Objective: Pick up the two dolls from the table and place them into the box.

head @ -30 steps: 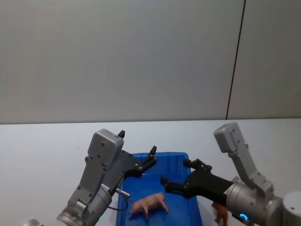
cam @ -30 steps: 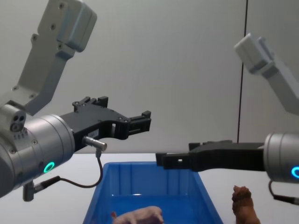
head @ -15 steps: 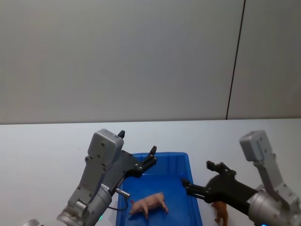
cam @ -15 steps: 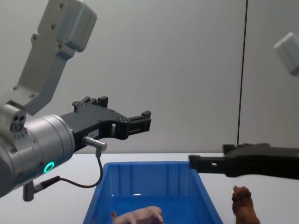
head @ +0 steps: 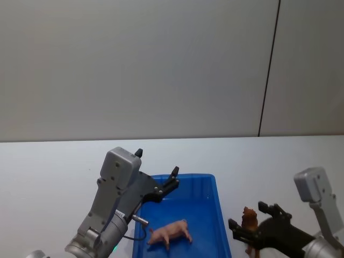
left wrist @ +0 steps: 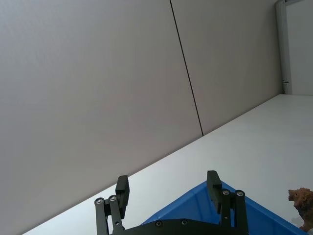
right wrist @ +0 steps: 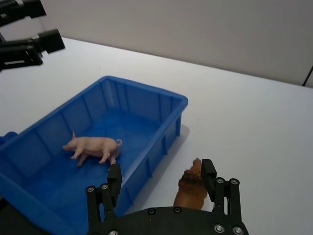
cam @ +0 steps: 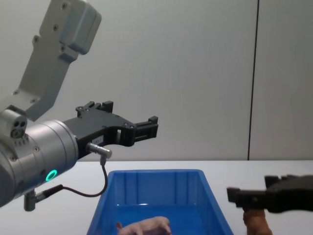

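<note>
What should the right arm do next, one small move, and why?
Probably lower the right gripper a little and close on the lion figurine. Its open fingers bracket the lion, which stands on the table beside the blue bin; the pig figurine already lies inside. The left gripper hovers open above the bin.

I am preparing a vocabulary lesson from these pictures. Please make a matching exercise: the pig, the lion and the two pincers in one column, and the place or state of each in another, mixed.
Column one
1. pink pig
2. brown lion
3. left pincer
4. right pincer

Column two
A. standing on the table, right of the box
B. open, raised above the box
C. inside the box
D. open, low, close to the lion

Pairs: 1-C, 2-A, 3-B, 4-D
</note>
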Action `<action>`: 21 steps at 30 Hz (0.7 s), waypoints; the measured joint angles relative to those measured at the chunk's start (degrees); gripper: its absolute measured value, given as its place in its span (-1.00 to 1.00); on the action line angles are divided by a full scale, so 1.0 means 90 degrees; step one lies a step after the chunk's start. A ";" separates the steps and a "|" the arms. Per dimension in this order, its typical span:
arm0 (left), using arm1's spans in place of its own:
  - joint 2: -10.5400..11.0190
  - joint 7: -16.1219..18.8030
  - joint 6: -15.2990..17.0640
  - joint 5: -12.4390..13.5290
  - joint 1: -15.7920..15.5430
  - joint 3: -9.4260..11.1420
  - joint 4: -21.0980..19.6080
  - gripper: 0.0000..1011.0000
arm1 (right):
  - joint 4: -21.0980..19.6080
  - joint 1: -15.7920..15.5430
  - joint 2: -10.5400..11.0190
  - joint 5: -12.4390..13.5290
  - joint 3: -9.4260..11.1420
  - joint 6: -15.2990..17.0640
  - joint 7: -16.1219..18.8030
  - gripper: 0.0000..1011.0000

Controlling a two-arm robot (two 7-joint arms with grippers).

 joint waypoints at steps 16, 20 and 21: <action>0.0000 0.0000 0.0000 0.0000 0.0000 0.0000 0.0000 0.98 | 0.0330 -0.0130 0.0015 0.0061 -0.0027 0.0305 -0.0263 0.98; 0.0000 0.0000 0.0000 0.0000 0.0000 0.0000 0.0000 0.98 | 0.0438 -0.0119 -0.0008 0.0041 -0.0042 0.0355 -0.0291 0.98; 0.0000 0.0000 0.0000 0.0000 0.0000 0.0000 0.0000 0.98 | 0.0497 -0.0108 -0.0022 0.0038 -0.0049 0.0379 -0.0297 0.98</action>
